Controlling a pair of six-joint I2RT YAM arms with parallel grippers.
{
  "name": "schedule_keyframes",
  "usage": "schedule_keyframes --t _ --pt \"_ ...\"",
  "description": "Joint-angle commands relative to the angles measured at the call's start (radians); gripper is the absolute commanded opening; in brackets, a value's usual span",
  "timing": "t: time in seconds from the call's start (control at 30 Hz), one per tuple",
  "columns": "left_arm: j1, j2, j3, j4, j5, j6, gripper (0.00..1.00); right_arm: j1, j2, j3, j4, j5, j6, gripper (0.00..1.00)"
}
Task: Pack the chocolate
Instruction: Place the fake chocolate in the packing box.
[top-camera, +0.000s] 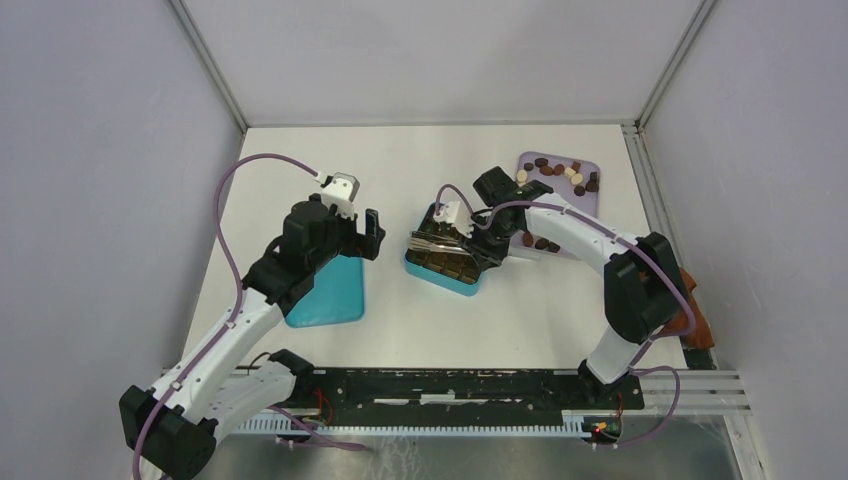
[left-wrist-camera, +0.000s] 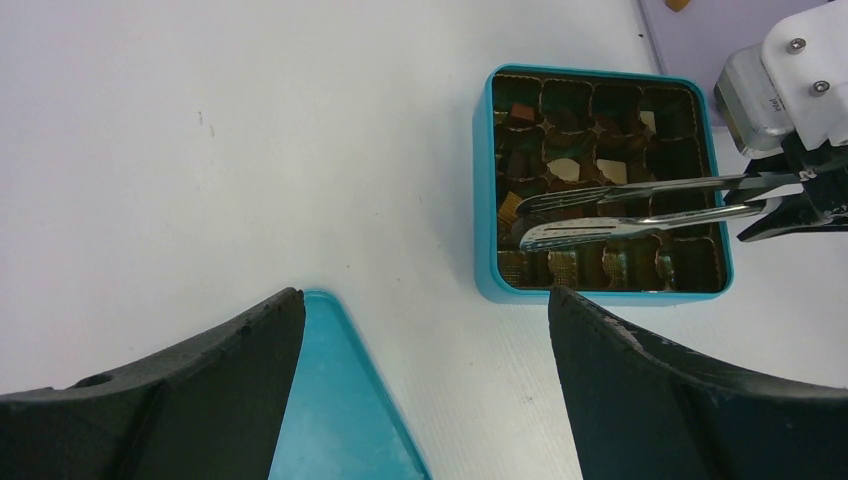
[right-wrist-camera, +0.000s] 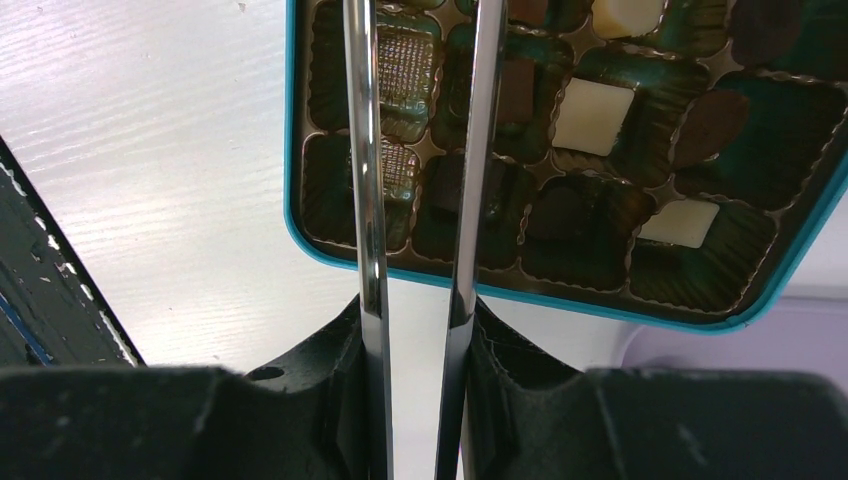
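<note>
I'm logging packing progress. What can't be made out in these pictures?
Tips of the tongs: right wrist view, cut off by the top edge.
How many chocolate pieces fill the teal box: top view, right arm covers it; left wrist view, tongs cross it.
The teal lid: left wrist view, cut by the bottom edge.
The reddish-brown cloth: top view, mostly behind the right arm.

White table (top-camera: 300, 160), pale grey walls (top-camera: 100, 150), aluminium corner posts (top-camera: 210, 65), even light

Teal box (left-wrist-camera: 620, 297); chocolate (right-wrist-camera: 592, 115) dark brown and cream-white; silver tongs (left-wrist-camera: 640, 187); lilac tray (top-camera: 560, 157); white table (top-camera: 300, 160).
</note>
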Motion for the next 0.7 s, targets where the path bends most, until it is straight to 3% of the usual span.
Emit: schedule_keyframes --t 0.0,0.67 --pt "0.003 0.000 0.002 0.011 -0.011 0.031 0.96 0.012 0.006 0.042 -0.002 -0.010 0.014 0.21" --pt "0.003 0.003 0.003 0.011 -0.005 0.033 0.96 0.023 0.039 0.048 -0.013 0.035 0.026 0.39"
